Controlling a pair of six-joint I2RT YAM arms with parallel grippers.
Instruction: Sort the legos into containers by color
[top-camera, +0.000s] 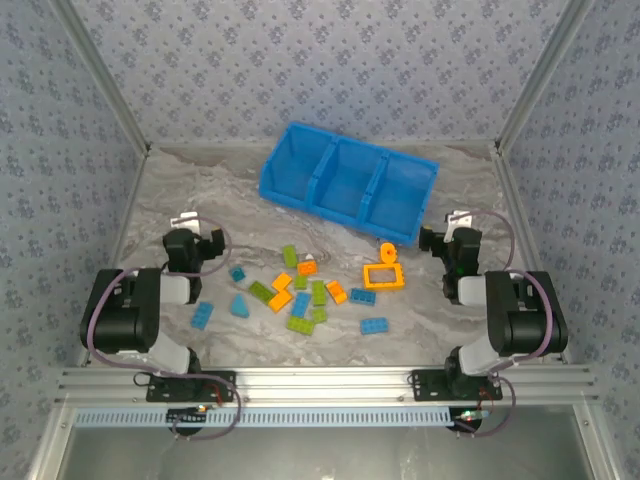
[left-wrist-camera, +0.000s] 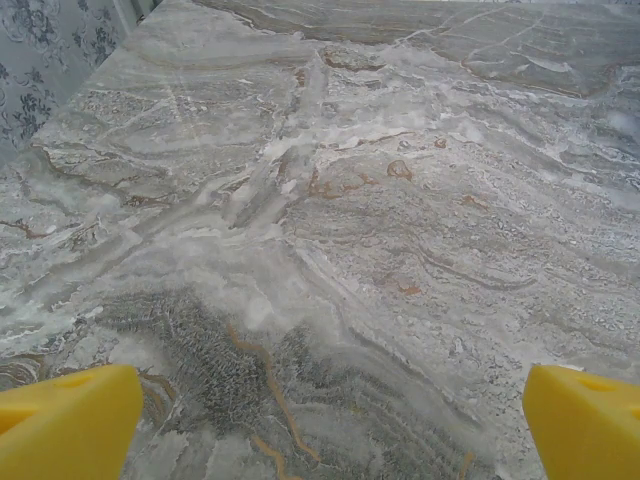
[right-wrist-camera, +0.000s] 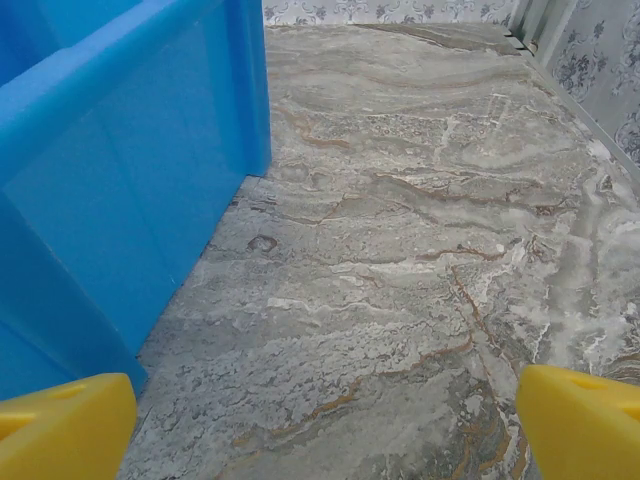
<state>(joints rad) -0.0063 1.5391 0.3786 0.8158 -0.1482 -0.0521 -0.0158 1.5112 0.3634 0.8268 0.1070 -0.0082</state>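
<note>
0 legos (top-camera: 300, 290) are in the bin (top-camera: 345, 180), as far as I can tell. They lie scattered on the table (top-camera: 200, 190) between my 2 arms, on the near side of the bin. They are bunched with colours mixed, so 1 pinch might catch 2 bricks. The bin's corner is near my right gripper (right-wrist-camera: 325, 425), and a careless swing toward the orange frame (top-camera: 383, 276) could shove it. Both arms are folded back and point away over bare table. The right gripper and left gripper (left-wrist-camera: 320, 420) are spread wide and hold nothing.
</note>
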